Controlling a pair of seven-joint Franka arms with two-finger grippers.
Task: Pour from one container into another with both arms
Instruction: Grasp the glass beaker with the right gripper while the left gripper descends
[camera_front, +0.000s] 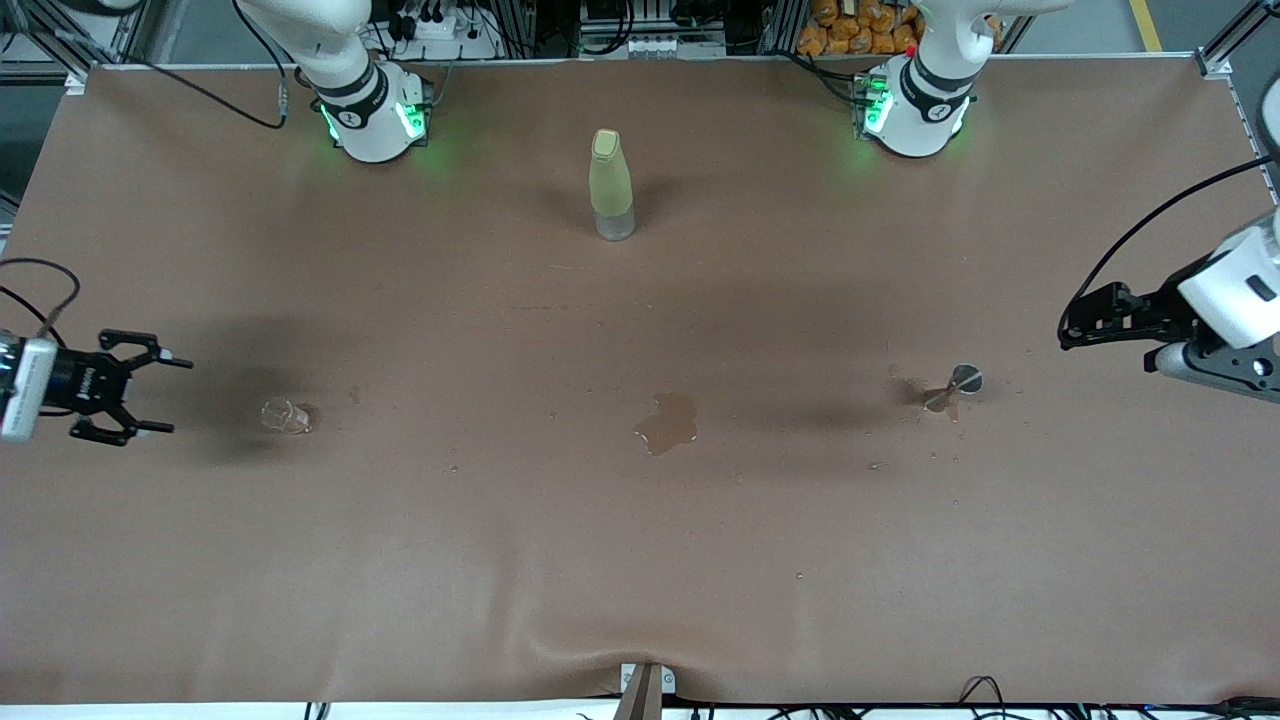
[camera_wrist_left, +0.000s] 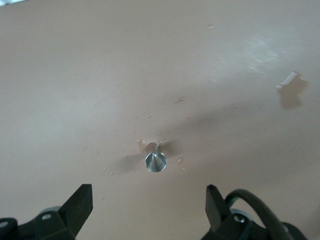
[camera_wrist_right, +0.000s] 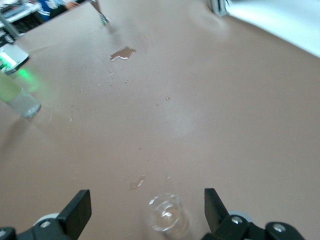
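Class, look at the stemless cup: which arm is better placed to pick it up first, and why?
The right arm. Its open tool sits beside the stemless cup at that end of the table; the left tool, also open, is near the stemmed glass.

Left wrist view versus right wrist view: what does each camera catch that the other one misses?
Only the left wrist view shows the stemmed glass close up, standing on the table below the left gripper and its open fingers.

Only the right wrist view shows the stemless cup near the open right gripper, plus the yellow-green bottle.

Both show the brown table and the spilled puddle.
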